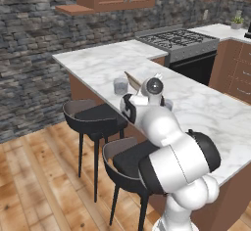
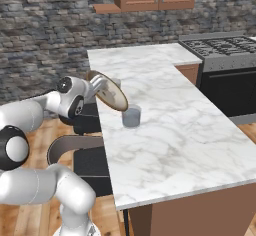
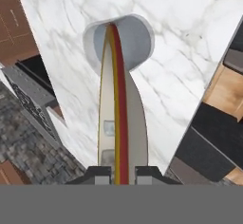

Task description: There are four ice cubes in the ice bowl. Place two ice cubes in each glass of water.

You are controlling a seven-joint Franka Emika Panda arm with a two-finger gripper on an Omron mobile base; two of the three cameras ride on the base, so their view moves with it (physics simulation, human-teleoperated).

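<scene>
Jaws clamped on tilted ice bowl (image 2: 108, 93) rim, above glass (image 2: 131, 116), stools (image 1: 93, 117) alongside

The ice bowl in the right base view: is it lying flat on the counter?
No: the ice bowl is lifted and steeply tilted over the glass of water, gripped at its rim.

Even, bright, rendered light is falling on the marble worktop (image 2: 170, 125) with no glare or hot spots. Shadows are staying soft and faint; the stools (image 1: 93, 117) are reading dark beneath the overhang. Everything is looking slightly soft and low in resolution, with edges showing jagged pixel steps, but no lens distortion is appearing
</scene>
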